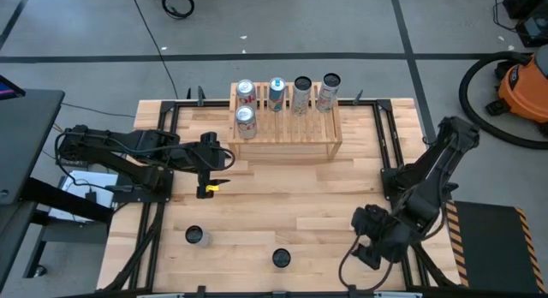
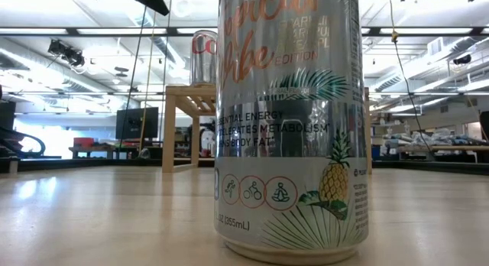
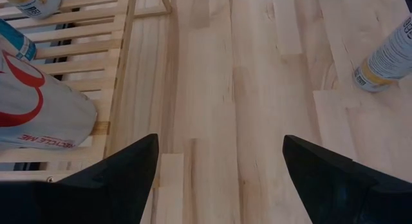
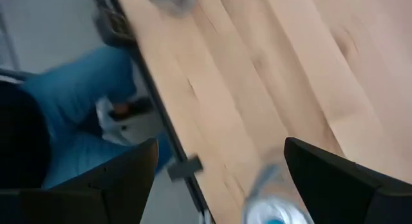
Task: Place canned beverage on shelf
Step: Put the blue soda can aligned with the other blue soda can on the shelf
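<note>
Left gripper (image 1: 224, 162) spread and empty just beside the shelf (image 1: 287, 127), shelf holding five cans, right gripper (image 1: 364, 229) spread, well apart from shelf

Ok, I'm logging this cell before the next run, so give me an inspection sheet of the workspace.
Surface: light-wood table, bare planks between the arms.
Job's things: shelf at the far edge carries five cans, four in the back row and one in front on its left end. Three cans stand on the table's near side, one to the left, one nearer the middle and one by the right claw.
Clutter: nothing seen.
Grippers: left claw open, empty, beside the shelf's left end; right claw open, empty, at the near right.
Cables: loose cable on the floor beyond the table.
Surroundings: orange vacuum with hose at far right.
</note>
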Tool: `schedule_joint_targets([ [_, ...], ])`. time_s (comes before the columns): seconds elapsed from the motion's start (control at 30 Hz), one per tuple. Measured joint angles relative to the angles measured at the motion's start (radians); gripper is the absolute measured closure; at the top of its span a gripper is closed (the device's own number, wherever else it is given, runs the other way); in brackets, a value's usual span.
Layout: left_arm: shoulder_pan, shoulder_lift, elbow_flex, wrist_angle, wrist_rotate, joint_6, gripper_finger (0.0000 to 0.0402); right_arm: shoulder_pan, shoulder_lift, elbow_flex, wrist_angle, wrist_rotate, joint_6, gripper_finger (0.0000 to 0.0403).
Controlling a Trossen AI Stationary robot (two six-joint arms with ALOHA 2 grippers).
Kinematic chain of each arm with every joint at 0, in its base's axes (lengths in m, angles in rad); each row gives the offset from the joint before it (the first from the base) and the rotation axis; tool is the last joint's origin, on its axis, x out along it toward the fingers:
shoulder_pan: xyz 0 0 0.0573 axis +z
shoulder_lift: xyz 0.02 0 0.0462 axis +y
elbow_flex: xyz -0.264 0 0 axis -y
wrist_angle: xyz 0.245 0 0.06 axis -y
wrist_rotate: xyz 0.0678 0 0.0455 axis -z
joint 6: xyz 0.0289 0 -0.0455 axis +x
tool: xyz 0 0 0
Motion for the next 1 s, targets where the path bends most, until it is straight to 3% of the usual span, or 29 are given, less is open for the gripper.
schedule_joint_targets([
  [0.13,0.000,0.000,0.000,0.001,0.000,0.000,0.0067,0.004,0.025,0.000,-0.062,-0.061,0.059,0.0057],
  [0.57,0.000,0.000,0.000,0.009,0.000,-0.021,0.0067,0.098,0.050,0.000,-0.118,-0.097,0.259,0.0057],
  [1.0,0.000,0.000,0.000,0.027,0.000,-0.023,0.0067,0.144,0.114,0.006,-0.119,-0.092,0.303,0.0057],
])
